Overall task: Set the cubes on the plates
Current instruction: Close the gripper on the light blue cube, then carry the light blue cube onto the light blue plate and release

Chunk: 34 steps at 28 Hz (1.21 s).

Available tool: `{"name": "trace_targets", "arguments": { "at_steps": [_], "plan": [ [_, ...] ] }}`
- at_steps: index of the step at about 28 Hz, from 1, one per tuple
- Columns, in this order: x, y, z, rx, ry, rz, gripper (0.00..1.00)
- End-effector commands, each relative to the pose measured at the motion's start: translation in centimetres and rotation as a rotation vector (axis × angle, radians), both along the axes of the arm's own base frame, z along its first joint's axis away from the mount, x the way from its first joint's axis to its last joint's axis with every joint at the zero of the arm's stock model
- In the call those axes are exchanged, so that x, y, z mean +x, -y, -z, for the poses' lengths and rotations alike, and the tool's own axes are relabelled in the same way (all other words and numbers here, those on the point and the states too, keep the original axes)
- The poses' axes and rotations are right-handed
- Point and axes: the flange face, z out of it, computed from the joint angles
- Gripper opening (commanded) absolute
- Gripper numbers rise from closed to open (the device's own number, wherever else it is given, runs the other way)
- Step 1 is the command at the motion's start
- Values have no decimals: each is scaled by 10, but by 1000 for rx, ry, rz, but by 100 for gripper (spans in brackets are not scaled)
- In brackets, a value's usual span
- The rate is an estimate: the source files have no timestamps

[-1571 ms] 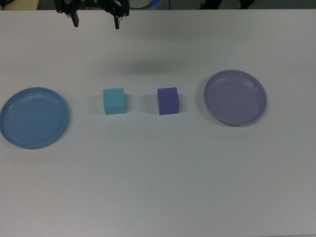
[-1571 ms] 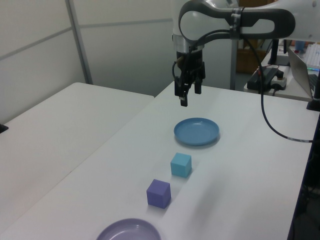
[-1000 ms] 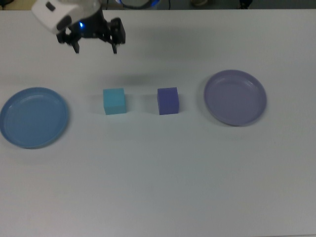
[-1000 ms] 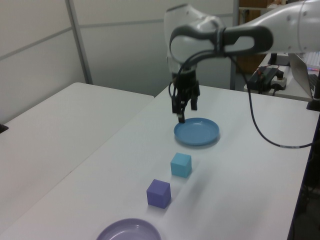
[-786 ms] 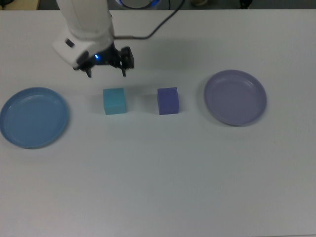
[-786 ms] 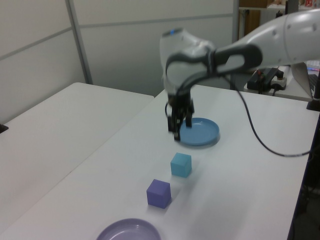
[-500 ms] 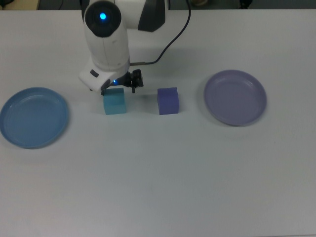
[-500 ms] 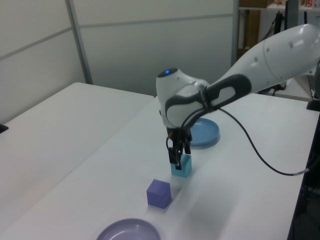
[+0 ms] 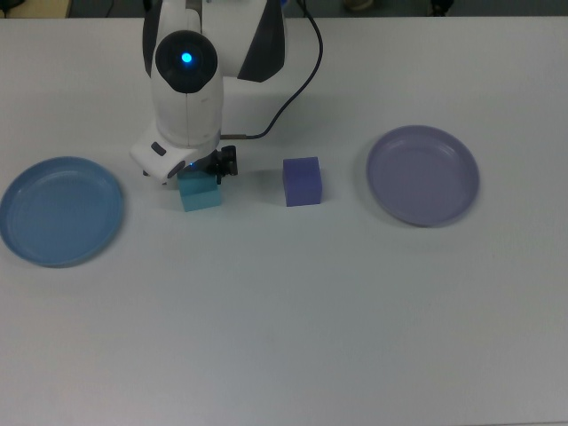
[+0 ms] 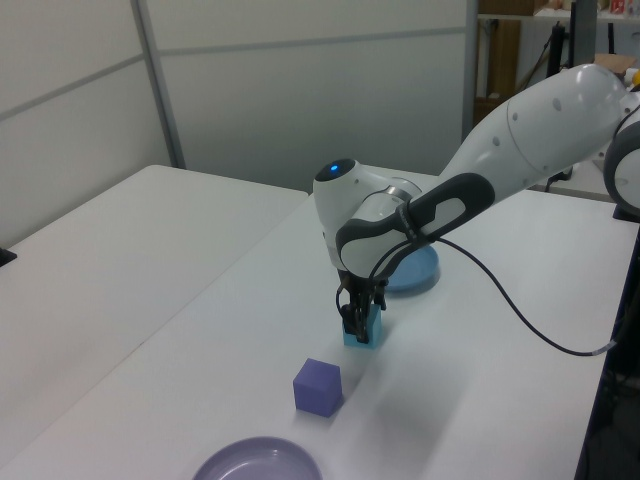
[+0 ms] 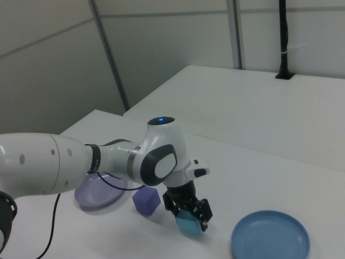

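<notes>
Under hand [image 11: 189, 217], cyan cube [image 9: 201, 193] square-on.

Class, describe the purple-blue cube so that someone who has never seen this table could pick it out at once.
On the white table, four things lie in a row across the top view, with a blue plate at the left end and a lavender plate at the right end. The purple-blue cube is the small block nearer the lavender plate. Its neighbour, the cyan cube, sits under the robot's gripper; this one stands alone.
</notes>
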Motion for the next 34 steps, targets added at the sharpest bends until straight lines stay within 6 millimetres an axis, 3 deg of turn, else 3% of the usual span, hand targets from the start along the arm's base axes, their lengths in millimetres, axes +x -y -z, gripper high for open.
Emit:
{"name": "trace_targets", "arguments": {
  "at_steps": [1,5,10,11,14,18,21,24,26,30,32,33,34],
  "plan": [
    [3,3,4,-21,24,9,28],
    [13,23,-20,-25,75,92,25],
    [26,67,-68,-17,170,191,24],
    [29,84,-82,-5,199,224,24],
    [32,109,-98,3,233,263,25],
    [28,150,-90,-6,228,287,26],
    [26,172,-58,-13,182,290,29],
    [27,182,-42,-11,184,300,30],
    [29,185,-36,-7,209,301,41],
    [29,186,-35,5,213,315,48],
    [30,185,-36,6,214,322,77],
    [30,183,-37,7,215,324,97],
    [30,181,-38,7,215,321,100]
  ]
}}
